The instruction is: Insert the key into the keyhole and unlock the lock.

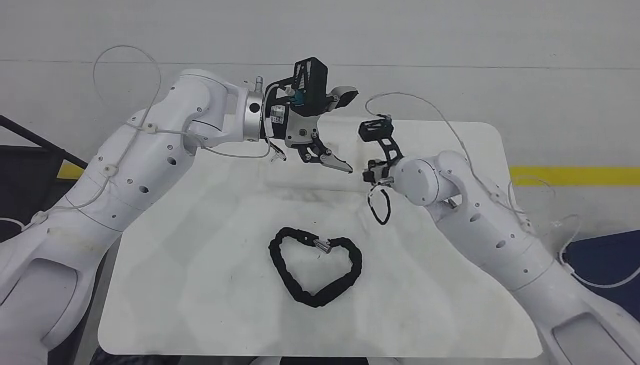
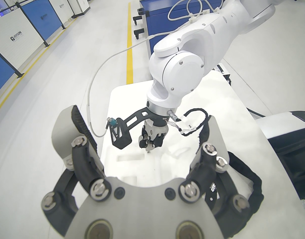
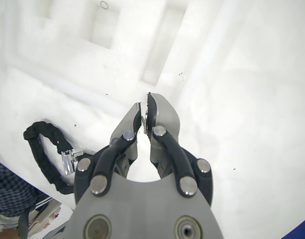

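1. While the left gripper (image 1: 348,130) hangs above the white foam table (image 1: 420,295) with its fingers spread wide and nothing between them, the right gripper (image 3: 143,103) is pinched on a small metal key (image 3: 143,121).
2. The black chain lock (image 1: 300,277) lies well apart from both grippers in a heart-shaped loop on the table, its silver lock cylinder (image 3: 68,162) at the notch.
3. A small ring (image 3: 104,4) lies in a rectangular foam recess.

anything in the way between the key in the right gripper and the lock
Nothing visible. The right gripper is shut on the key above the white table; only bare surface lies between it and the chain lock.
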You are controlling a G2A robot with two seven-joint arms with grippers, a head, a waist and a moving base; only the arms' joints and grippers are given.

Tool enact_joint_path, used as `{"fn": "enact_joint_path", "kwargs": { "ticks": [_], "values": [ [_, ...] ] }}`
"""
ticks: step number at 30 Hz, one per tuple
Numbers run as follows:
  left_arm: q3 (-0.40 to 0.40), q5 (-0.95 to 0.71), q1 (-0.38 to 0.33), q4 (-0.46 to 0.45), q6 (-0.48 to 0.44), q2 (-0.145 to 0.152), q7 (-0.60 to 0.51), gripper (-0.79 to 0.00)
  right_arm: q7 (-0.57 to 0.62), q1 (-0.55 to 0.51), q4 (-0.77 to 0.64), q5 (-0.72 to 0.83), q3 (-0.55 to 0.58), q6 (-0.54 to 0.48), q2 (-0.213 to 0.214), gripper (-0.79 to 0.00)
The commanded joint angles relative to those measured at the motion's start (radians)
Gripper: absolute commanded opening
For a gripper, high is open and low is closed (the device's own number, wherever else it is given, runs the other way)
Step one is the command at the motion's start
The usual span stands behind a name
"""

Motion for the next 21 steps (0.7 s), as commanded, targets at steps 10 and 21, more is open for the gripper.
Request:
{"fn": "enact_joint_path", "kwargs": {
  "ticks": [10,21],
  "values": [
    [0.0,0.0,0.0,0.0,0.0,0.0,0.0,0.0,-0.007,-0.125,-0.092,0.135,0.222,-0.061,0.048,-0.785],
    [0.0,0.0,0.0,0.0,0.0,0.0,0.0,0.0,0.057,-0.304,-0.235,0.396,0.531,-0.286,0.107,-0.785]
  ]
}}
